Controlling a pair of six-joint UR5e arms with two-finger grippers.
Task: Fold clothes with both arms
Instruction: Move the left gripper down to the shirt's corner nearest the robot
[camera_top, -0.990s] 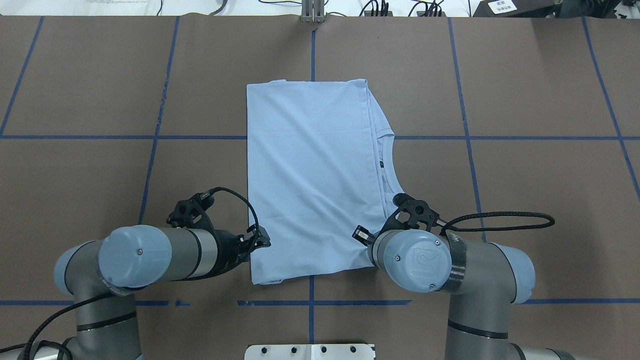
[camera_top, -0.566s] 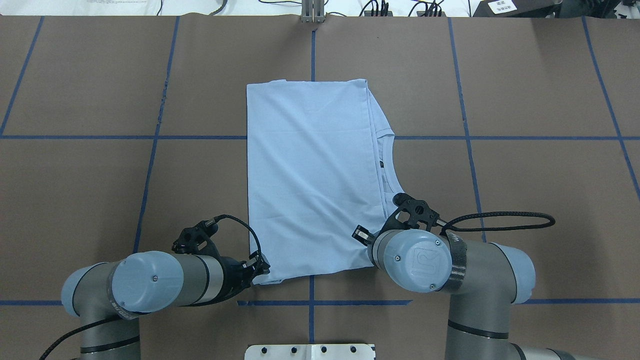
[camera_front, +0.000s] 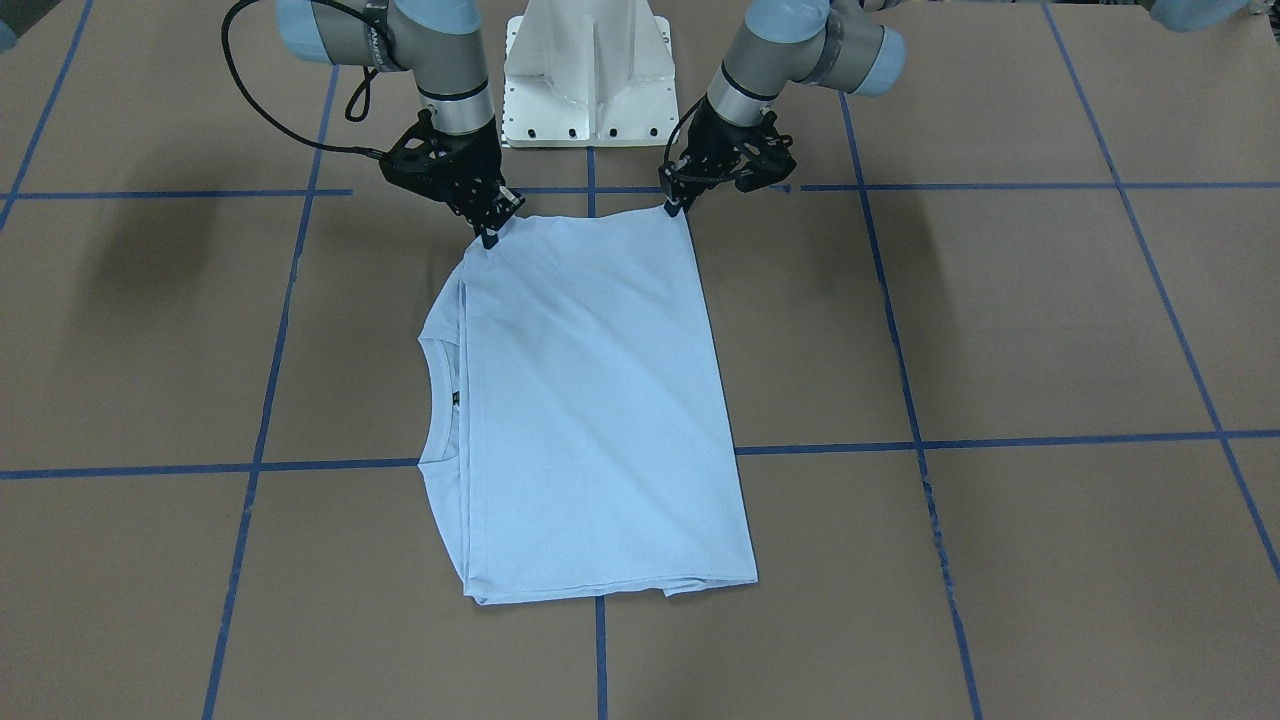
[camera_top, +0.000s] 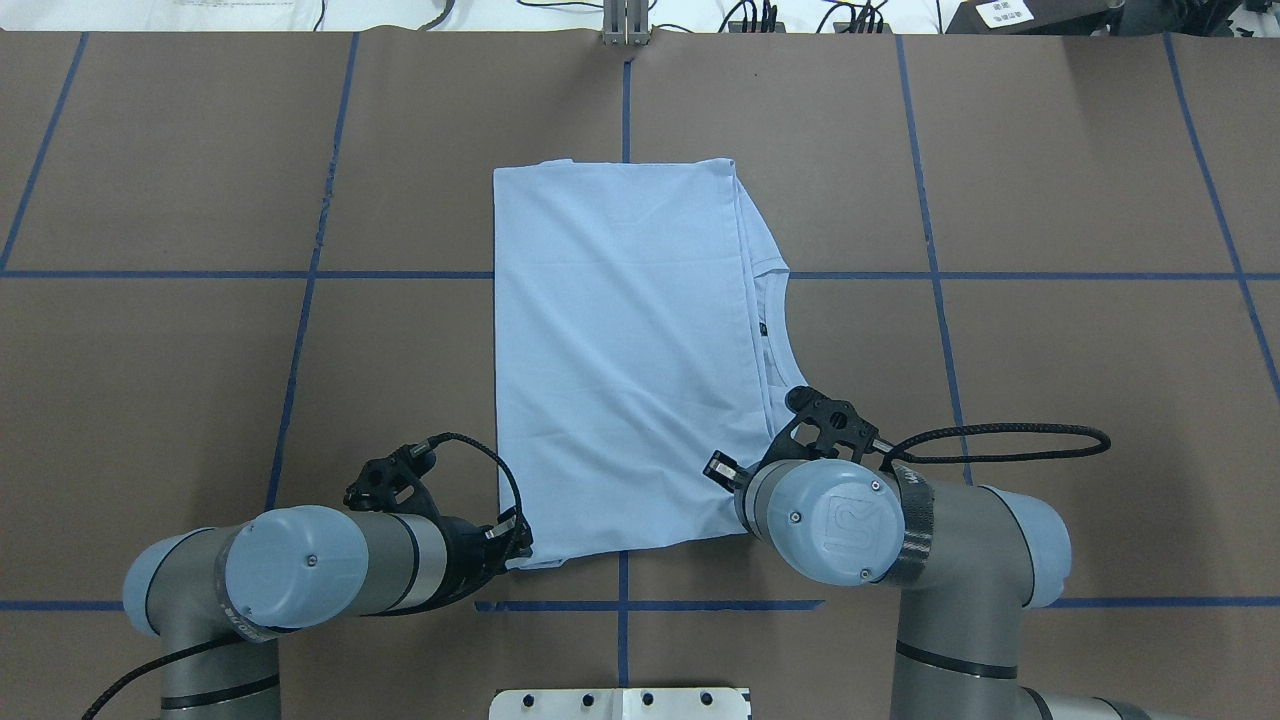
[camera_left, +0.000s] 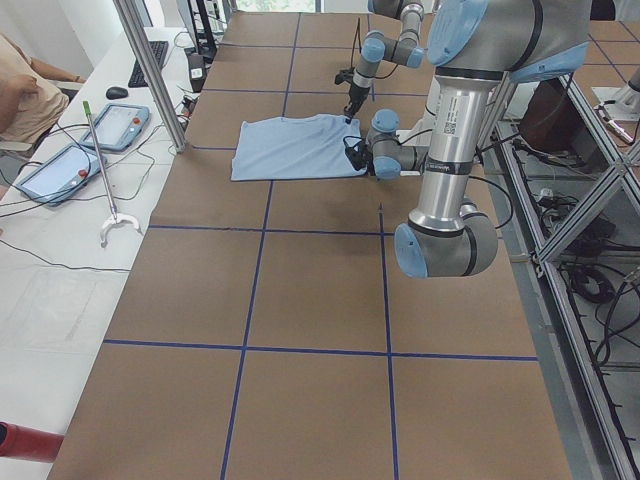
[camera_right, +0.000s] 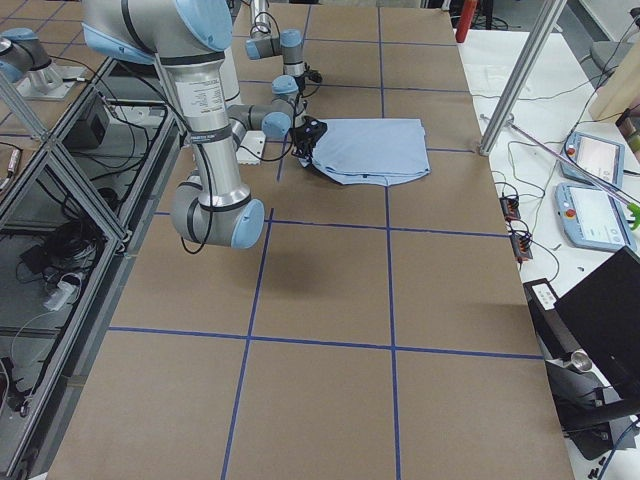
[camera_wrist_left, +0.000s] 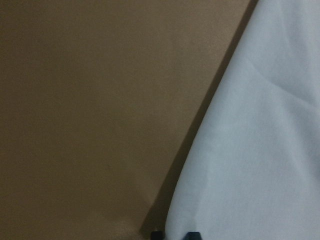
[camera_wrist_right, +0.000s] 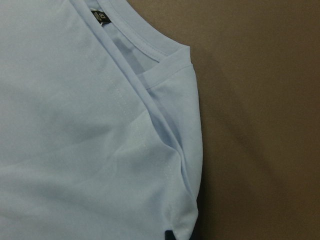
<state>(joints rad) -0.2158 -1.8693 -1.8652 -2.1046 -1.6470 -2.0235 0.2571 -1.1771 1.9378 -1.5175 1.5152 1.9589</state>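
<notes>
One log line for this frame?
T-shirt: folded, flat | left gripper: at robot-side corner opposite collar | right gripper: at robot-side collar-side corner | grip: unclear

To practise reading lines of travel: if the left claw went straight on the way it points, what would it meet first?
The T-shirt, at its near corner right by the left claw; it may already touch.
</notes>
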